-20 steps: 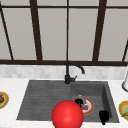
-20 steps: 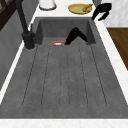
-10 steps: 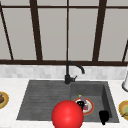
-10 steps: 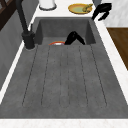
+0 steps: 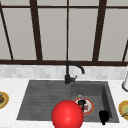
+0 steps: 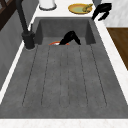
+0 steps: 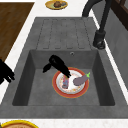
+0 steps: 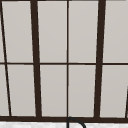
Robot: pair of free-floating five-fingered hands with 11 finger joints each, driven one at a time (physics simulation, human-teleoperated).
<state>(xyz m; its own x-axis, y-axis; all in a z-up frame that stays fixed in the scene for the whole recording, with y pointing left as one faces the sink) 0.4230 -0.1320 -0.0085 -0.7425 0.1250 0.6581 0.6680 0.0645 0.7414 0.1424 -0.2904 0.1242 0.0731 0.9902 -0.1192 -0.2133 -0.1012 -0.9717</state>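
Over at the far left of the front view, a yellow-rimmed plate (image 5: 2, 99) holding something brown is sitting on the white desk (image 5: 10, 117), beside the grooved drainboard (image 5: 42, 100) of the dark grey sink (image 5: 106, 92). A black faucet (image 5: 71, 72) is standing behind the basin, its spout arching to the right. A big red ball (image 5: 67, 115) is floating at the front edge, covering part of the basin. Just right of it, the left hand (image 5: 81, 102) is reaching down into the basin, its fingers (image 7: 65, 72) bent down over the orange-rimmed plate (image 7: 56, 86) that is lying on the sink floor. On that plate a small pinkish block (image 7: 65, 82) is resting right under the fingertips, and a pale purple eggplant (image 7: 80, 80) with a green stem is lying just beside it, toward the wall side. Further right, the right hand (image 5: 104, 117) is hanging over the sink's front right corner, fingers loosely curled and holding nothing. A second yellow plate (image 5: 124, 110) with greenish food is sitting on the desk at the right edge, with a white container (image 5: 125, 83) standing behind it.
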